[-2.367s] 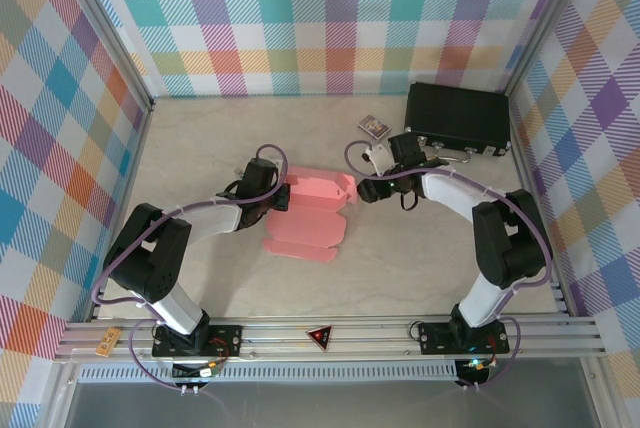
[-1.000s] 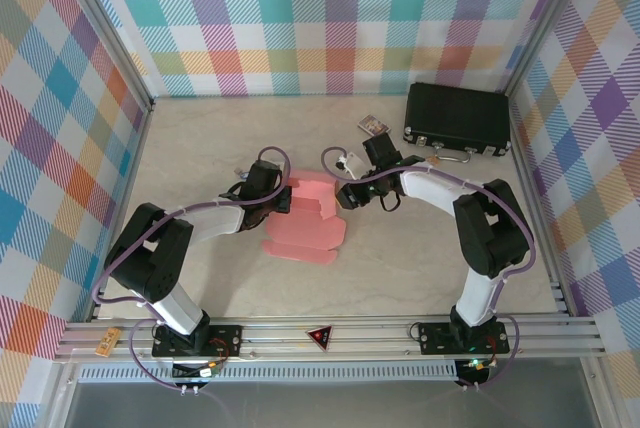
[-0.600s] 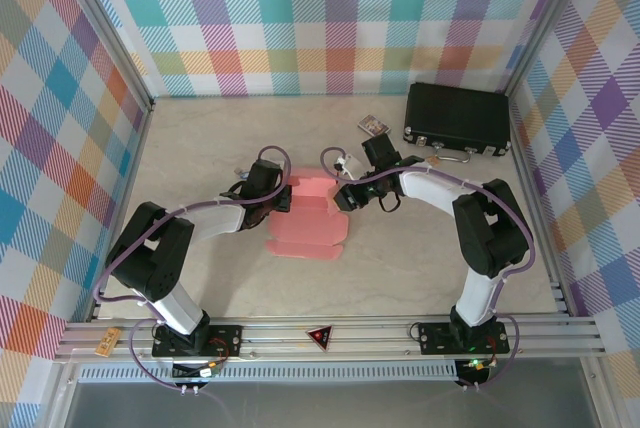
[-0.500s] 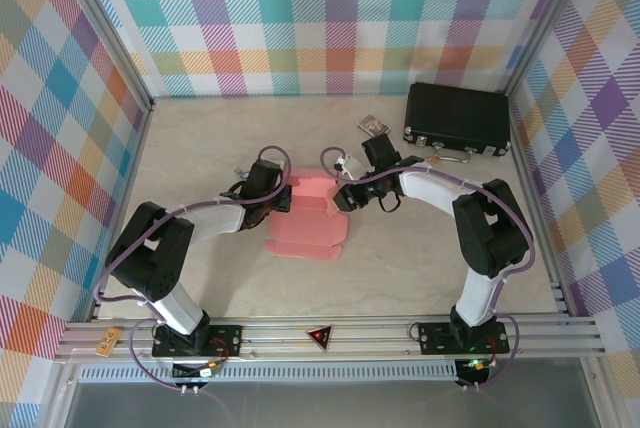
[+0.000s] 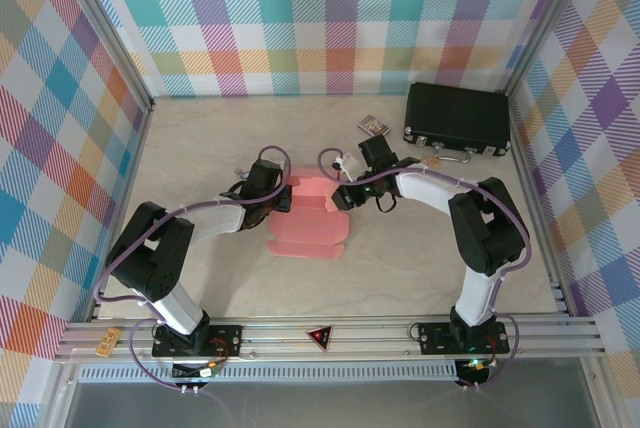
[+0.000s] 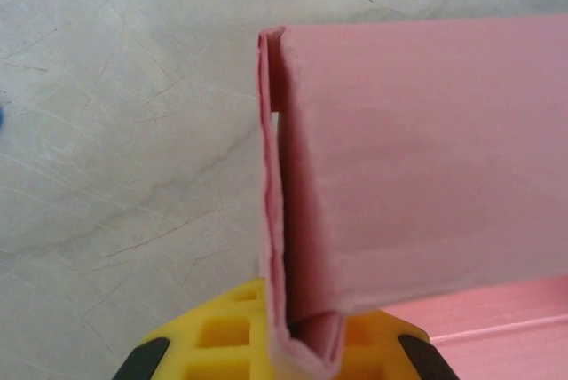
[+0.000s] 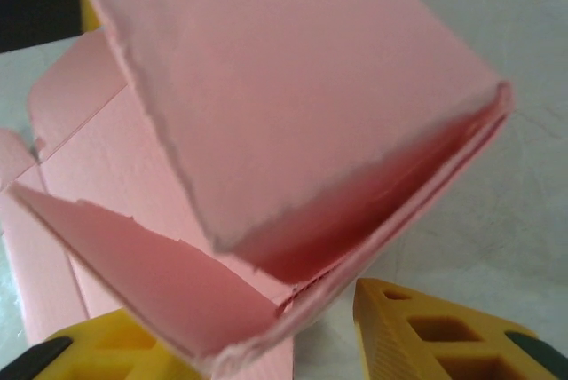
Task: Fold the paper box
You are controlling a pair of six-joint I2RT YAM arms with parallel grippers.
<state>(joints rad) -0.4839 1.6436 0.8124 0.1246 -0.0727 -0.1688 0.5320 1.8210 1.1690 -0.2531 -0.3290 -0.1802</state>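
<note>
The salmon-pink paper box [image 5: 305, 230] lies partly folded at mid-table between both arms. My left gripper [image 5: 280, 198] holds its left edge. In the left wrist view the doubled-over side wall [image 6: 417, 158] stands upright, and the yellow fingers [image 6: 209, 340] of the left gripper [image 6: 302, 353] press on it from both sides. My right gripper [image 5: 339, 197] is at the box's right edge. In the right wrist view a raised flap [image 7: 266, 87] leans inward over the base, and the right gripper [image 7: 266, 349] is open, its right finger [image 7: 426, 331] apart from the card.
A black hard case [image 5: 458, 118] with latches lies at the back right. A tiny patterned card pack [image 5: 373, 126] sits just left of it. Plaid walls close the table on three sides. Bare tabletop [image 5: 400, 258] lies in front of the box.
My right gripper has moved left against the box's right side. The right flaps have risen and folded inward, so the box looks narrower. The left gripper has stayed in place.
</note>
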